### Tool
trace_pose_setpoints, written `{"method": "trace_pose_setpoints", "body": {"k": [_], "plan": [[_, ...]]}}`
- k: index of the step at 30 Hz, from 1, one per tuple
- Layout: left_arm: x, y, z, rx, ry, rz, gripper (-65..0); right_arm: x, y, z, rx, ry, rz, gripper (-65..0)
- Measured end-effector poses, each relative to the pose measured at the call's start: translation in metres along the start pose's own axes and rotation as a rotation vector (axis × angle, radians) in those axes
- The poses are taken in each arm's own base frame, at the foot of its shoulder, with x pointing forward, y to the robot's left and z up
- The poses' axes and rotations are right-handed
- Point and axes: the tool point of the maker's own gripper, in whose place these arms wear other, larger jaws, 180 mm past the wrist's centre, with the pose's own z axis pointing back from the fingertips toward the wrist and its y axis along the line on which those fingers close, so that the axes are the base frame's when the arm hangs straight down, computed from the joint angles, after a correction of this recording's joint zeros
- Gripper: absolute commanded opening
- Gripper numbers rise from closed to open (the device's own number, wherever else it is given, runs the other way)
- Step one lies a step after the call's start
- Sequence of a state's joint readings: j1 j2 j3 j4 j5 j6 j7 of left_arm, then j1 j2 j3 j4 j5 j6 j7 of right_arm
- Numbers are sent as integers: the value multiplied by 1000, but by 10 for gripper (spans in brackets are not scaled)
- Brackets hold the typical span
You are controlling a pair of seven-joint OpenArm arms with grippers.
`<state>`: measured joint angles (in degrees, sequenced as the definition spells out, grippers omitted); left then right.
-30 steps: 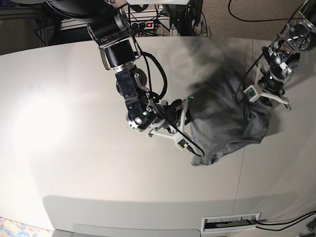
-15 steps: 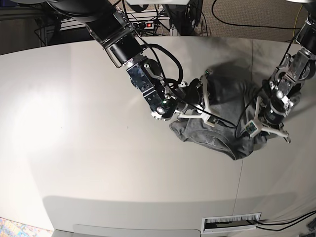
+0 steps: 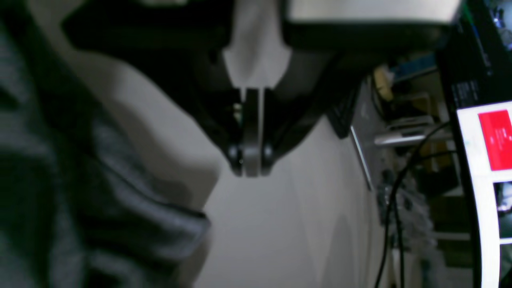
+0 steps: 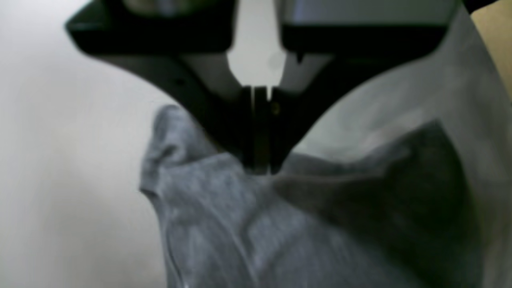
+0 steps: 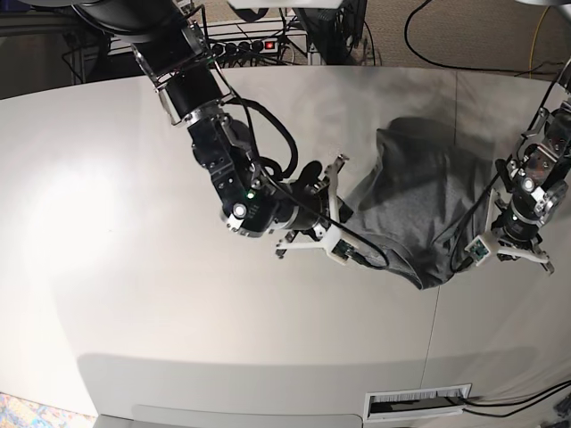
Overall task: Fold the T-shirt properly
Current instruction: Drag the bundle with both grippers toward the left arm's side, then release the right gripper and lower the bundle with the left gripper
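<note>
Right claw [image 4: 261, 170] is pinching the grey T-shirt [image 5: 415, 201] at its left edge; left claw [image 3: 251, 173] sits squeezed together with nothing in it, beside the shirt over the white surface [image 5: 134, 267].

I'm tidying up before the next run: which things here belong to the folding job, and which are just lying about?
Belongs to the job:
- T-shirt
- right pincer, shut on the T-shirt
- left pincer, shut

Just lying about:
- power strip
- cables
</note>
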<state>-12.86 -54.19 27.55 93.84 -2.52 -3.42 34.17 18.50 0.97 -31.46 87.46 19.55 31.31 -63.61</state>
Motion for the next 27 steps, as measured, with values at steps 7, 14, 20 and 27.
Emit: {"method": "trace_pose_setpoints", "body": {"k": [7,14,20,27], "plan": [[90,-20,49,-110,-266,79,-650,-29,-75,32,-217,21,-118,-650],[137,-85,95,-344,-435,140,-650,-60,-135,84,-385,-2,-326,-650],[152,-139,107,-490,-502,215,-650,-85,-157,114,-450,20,-362,-650],[139,-160,62,-478,-423,302,-650,-123,-143,120,-454,95,-360,-650]]}}
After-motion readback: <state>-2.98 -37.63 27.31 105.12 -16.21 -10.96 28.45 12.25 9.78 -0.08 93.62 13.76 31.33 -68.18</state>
